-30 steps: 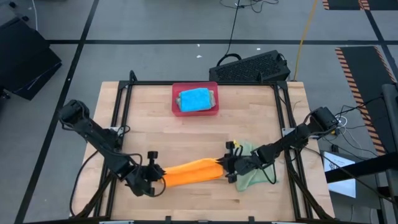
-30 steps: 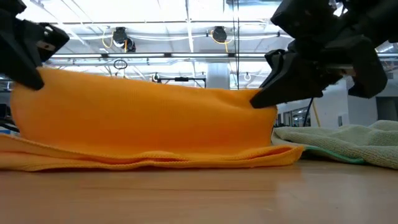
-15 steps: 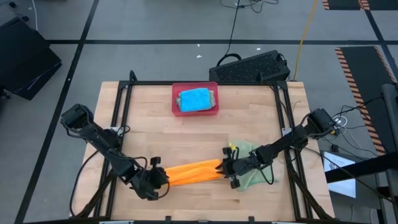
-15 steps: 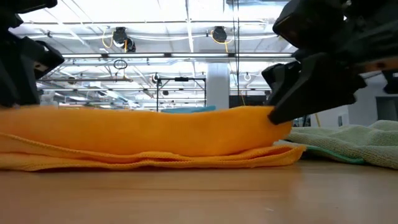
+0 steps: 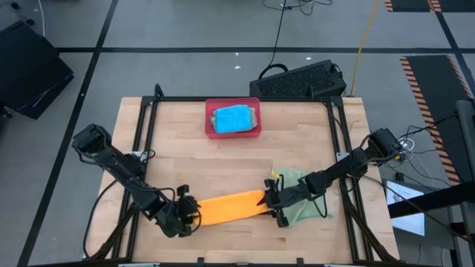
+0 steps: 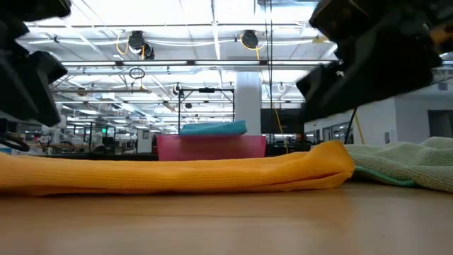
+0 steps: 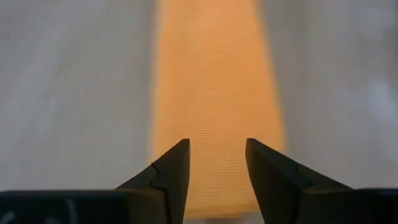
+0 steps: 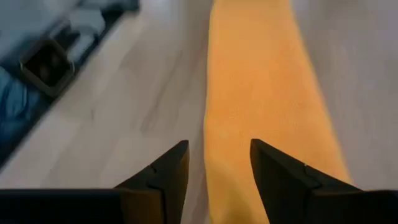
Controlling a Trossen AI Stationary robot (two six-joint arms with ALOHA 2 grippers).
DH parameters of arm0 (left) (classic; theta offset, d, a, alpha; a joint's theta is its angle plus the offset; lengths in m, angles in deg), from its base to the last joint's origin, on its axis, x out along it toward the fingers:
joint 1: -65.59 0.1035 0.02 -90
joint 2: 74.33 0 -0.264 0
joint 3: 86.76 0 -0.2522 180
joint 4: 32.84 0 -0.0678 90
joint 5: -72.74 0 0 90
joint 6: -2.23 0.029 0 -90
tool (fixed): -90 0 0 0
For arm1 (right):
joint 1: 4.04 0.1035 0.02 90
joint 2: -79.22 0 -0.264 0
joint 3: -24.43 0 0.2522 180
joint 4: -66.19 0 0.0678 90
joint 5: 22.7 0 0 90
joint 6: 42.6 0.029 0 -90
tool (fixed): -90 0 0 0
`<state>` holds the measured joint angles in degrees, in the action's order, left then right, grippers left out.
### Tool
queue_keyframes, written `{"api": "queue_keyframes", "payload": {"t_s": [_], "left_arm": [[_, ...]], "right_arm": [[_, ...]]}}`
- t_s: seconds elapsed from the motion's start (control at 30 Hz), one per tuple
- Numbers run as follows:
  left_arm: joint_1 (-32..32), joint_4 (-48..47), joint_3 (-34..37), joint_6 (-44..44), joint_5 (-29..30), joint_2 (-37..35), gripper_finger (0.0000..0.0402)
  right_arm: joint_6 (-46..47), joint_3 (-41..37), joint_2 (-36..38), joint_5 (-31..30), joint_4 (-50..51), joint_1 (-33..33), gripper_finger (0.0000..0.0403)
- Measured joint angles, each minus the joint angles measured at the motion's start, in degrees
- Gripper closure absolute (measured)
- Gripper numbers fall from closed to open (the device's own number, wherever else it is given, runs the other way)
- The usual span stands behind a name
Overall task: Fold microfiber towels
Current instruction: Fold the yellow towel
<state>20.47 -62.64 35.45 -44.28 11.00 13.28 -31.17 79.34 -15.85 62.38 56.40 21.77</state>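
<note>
Unmarked orange towel [image 5: 228, 207], no lettering

orange towel [image 6: 177, 173] runs off the low view's left edge. Left wrist view is blurred, table grain unreadable. Light green towel [image 5: 300, 208] partly hidden under right arm. Under the blue towel [image 5: 233, 119] in the tray [image 5: 210, 130]: can't tell.
</note>
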Motion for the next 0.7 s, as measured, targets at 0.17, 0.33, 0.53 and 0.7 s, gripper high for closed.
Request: {"api": "queue_keyframes", "payload": {"t_s": [0.17,0.33,0.53,0.7], "left_arm": [[0.18,-7.09,0.86,-14.80,3.90,0.00,0.0241],[0.51,-1.33,5.00,-18.60,0.28,0.00,0.0205],[2.20,7.94,10.35,-15.52,-3.04,0.02,0.0145],[3.30,12.60,12.80,-8.21,-5.08,-0.07,0.0185]], "right_arm": [[-0.09,0.00,0.00,-8.20,-6.02,-0.05,0.0238],[-0.12,0.00,-0.72,-8.71,-9.31,-0.31,0.0226],[0.14,0.00,-4.35,-8.64,-14.71,-1.41,0.0212],[1.47,1.41,-7.59,-8.52,-17.27,-3.24,0.0207]]}}
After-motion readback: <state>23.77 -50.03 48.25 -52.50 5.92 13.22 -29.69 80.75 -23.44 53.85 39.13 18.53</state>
